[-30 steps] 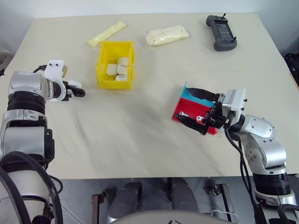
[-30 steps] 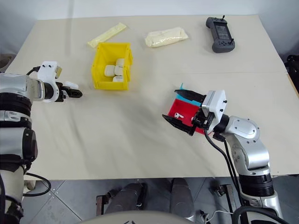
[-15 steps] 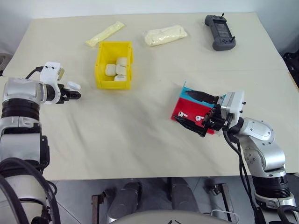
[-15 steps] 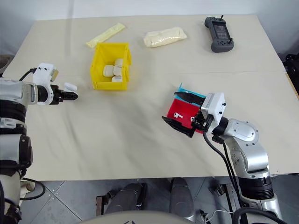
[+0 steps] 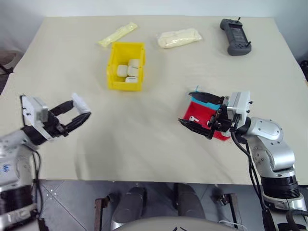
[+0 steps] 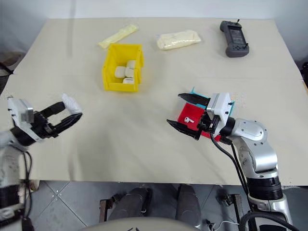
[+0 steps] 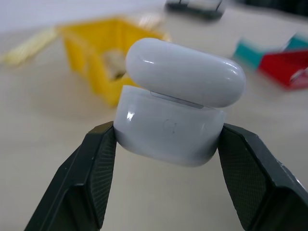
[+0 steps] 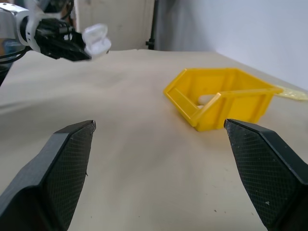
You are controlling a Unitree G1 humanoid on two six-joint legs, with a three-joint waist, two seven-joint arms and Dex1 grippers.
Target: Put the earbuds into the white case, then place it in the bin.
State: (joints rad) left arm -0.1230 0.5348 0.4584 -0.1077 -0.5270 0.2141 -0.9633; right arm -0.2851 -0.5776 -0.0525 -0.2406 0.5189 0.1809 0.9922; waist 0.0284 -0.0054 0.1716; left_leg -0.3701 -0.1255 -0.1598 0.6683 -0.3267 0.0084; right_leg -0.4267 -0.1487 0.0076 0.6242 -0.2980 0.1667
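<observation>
My left gripper [image 5: 79,114] hangs over the table's front left corner, shut on the white case [image 5: 80,103]. In the left wrist view the case [image 7: 178,101] sits between both pads with its lid flipped open. My right gripper [image 5: 198,111] is open, its fingers spread over the red-and-blue tray [image 5: 198,107] at the front right. A small white earbud [image 5: 192,118] lies on the red part of the tray between those fingers. The yellow bin [image 5: 111,72] stands at the back left of centre with several white cases [image 5: 130,72] inside.
Two pale yellow packets [image 5: 118,33] [image 5: 179,37] lie behind the bin near the far edge. A black handheld controller [image 5: 236,42] rests at the back right. Bare tablecloth stretches between the two grippers.
My left arm has pulled back from beside the bin toward the table's front left edge, carrying the white case and turning toward the right. The right arm stayed still. The camera shifted slightly.
</observation>
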